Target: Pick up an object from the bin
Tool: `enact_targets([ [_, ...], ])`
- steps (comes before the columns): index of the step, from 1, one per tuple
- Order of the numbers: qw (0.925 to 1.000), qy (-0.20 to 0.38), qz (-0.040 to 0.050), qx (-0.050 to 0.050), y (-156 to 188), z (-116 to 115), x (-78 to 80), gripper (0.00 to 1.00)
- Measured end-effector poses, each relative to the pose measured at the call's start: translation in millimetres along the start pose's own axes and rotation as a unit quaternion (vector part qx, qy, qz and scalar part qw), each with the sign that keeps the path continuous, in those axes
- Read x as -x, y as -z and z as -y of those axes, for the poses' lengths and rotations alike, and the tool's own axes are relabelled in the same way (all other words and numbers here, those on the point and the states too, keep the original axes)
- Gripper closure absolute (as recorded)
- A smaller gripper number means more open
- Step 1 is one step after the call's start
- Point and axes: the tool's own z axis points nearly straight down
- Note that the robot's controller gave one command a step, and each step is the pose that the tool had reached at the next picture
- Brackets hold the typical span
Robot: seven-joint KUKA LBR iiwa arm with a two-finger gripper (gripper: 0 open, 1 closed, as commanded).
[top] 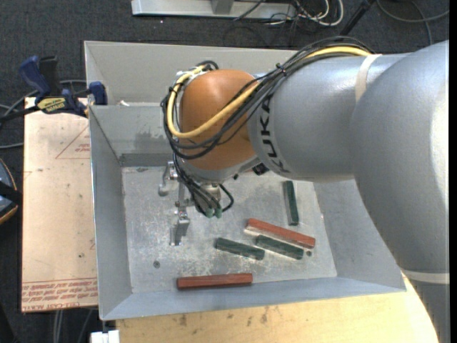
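Camera view: my pincer (pixel 179 227) hangs over the bare floor of the bin (pixel 143 256), centre-left of frame. Can't tell if it's wide or narrow. Nearest pick is the dark green bar (pixel 239 248), just to the lower right, long axis roughly left-right. Red-brown bar (pixel 214 281) lies further down.

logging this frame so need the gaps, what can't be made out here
All in the camera view:
1. The back part of the bin floor, hidden under the orange wrist cover and the arm.
2. The bin's right wall, covered by the arm.
3. The green stick nearest the arm: its far end meets the arm's edge and may be cut off.
4. The gripper: its height over the floor is unclear from above.
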Motion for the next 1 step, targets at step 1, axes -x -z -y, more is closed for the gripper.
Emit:
enact_targets([
  [1, 0.9998, 0.02, 0.0002, -0.001, -52.9, 11.7, -7.0, 0.0],
])
